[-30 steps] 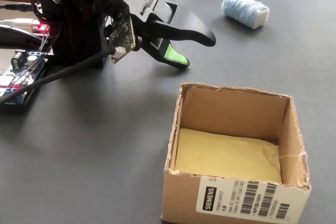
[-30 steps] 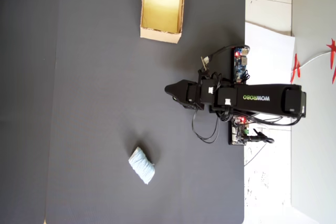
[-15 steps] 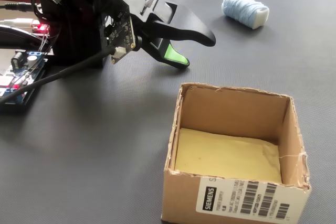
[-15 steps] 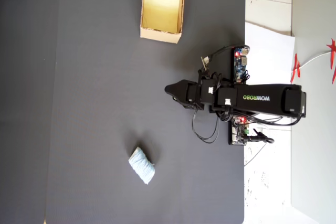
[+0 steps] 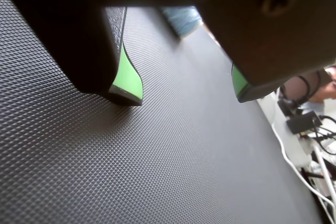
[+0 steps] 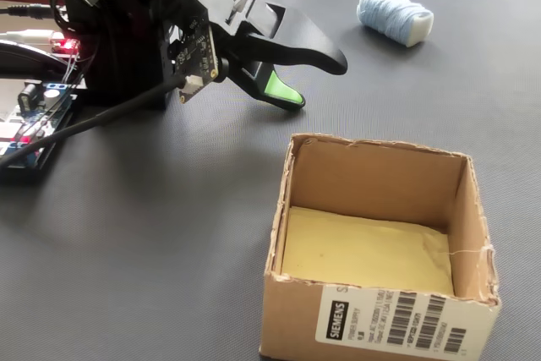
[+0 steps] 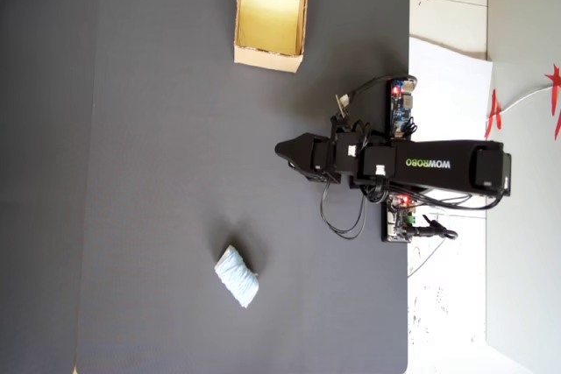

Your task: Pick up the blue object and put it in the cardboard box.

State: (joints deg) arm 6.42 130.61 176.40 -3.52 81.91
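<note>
blue object (image 7: 237, 276) lies on the dark mat (image 7: 175, 172), well apart from the cardboard box (image 7: 270, 57) — the box has nothing in it. the gripper (image 6: 319, 82) hangs low over the mat, jaws a bit apart, holding nothing.

Overhead view: cardboard box (image 7: 270, 15) at top centre of the tabletop (image 7: 158, 172), blue object (image 7: 237, 276) lower centre, well apart. End effector (image 7: 282, 150) mid-frame between them, toward the right. Circuit boards (image 7: 401, 108) at the tabletop's right edge.
</note>
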